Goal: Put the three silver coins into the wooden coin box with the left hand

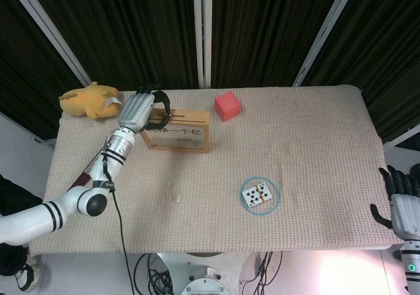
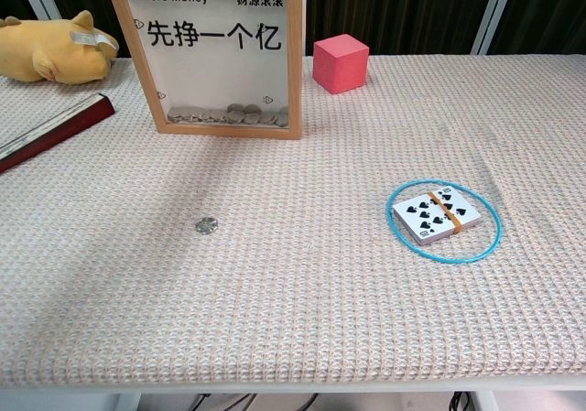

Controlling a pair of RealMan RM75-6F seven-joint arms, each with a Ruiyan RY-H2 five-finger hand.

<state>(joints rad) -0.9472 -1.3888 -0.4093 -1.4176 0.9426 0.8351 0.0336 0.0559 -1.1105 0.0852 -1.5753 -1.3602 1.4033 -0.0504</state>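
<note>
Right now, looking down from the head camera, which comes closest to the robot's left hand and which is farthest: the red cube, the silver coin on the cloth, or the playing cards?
Measured from the left hand at the coin box:
1. Red cube, to its right near the table's back edge.
2. Silver coin, in front, toward the robot.
3. Playing cards, farthest, front right inside the blue ring.

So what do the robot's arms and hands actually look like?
The left arm is white with black bands, a black round joint and a thin black cable running down it. The left hand has a silver-grey back and black fingers. The right hand looks the same: grey back, black fingers.
</note>
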